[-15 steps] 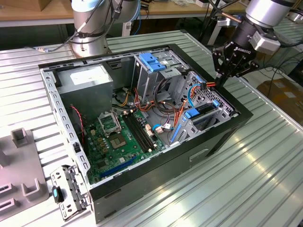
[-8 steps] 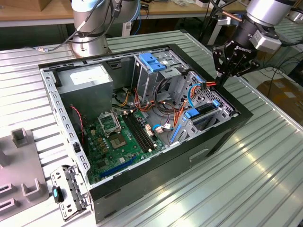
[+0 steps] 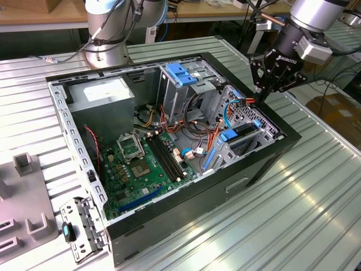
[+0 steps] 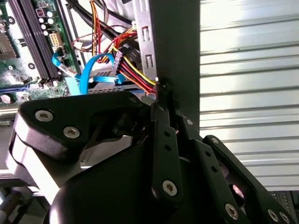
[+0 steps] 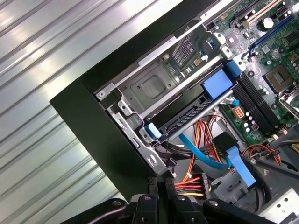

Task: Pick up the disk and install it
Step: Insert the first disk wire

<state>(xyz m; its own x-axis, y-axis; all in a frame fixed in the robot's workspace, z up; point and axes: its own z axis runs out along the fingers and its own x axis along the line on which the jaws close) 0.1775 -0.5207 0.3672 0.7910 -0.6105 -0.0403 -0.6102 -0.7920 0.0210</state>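
The open black computer case (image 3: 265,164) lies on its side on the ribbed metal table. In its drive cage (image 3: 242,132) at the exterior view's right, a dark flat slab with blue plastic tabs at both ends sits in a slot. It appears to be the disk (image 5: 187,117) in its blue rail frame, with the label face hidden. My gripper (image 3: 260,97) hangs over the far corner of that cage, at the case's rim. Its fingers are nearly shut, with a cable between them. In the second wrist view the gripper (image 4: 161,91) has its tips around a bundle of red, yellow and black wires (image 4: 133,70).
A grey power-supply box (image 3: 101,96) fills the case's far left corner. A blue bracket (image 3: 183,73) tops the upper cage, and the green motherboard (image 3: 144,164) lies in the case's middle. Another arm's base (image 3: 107,34) stands behind the case. A grey fixture (image 3: 22,197) and a loose metal bracket (image 3: 82,231) lie at the left.
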